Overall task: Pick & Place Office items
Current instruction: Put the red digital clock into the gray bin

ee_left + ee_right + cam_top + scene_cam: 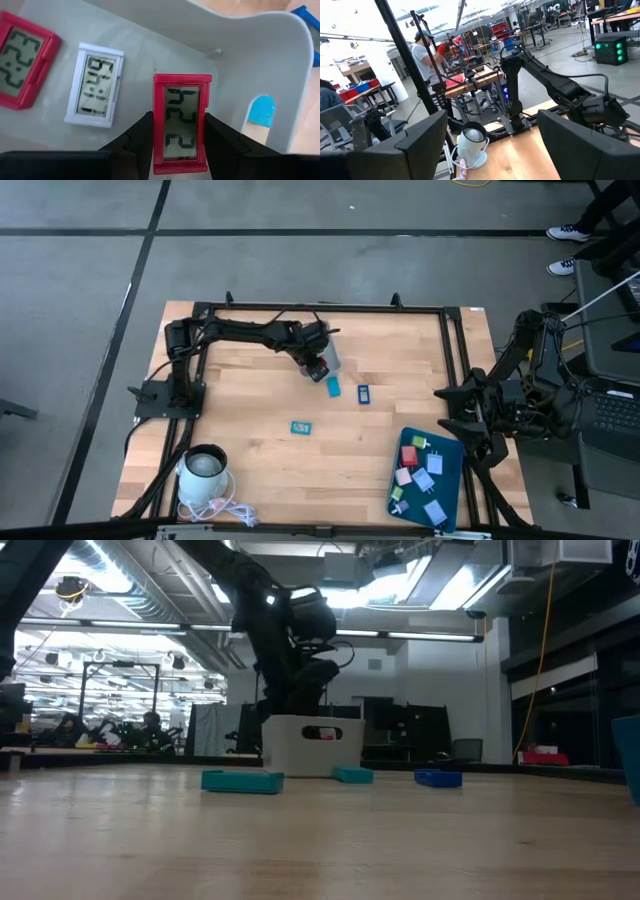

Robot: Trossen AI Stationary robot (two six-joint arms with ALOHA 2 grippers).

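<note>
My left gripper (179, 118) reaches down into the translucent grey bin (327, 360), shut on a red office item with a grey display (182, 120). On the bin's floor lie another red one (22, 60) and a white one (95, 82). On the table lie flat a light blue piece (334, 387), a blue piece (364, 392) and a teal piece (301, 427). Several more pieces lie on the dark-teal tray (449, 480). My right gripper (495, 150) waits open, level, over the table's right edge. My left gripper pinches the red item by its two long side edges (158, 142), near the end closest to the wrist, between the two fingers. The fingers slant down from above and run along the item. The item faces the camera, display up, above the pieces on the bin's floor.
A white lamp (205, 470) with a coiled cord stands at the table's near left corner. A black frame (320, 308) runs round the table's edges. People and workbenches show in the room beyond the table.
</note>
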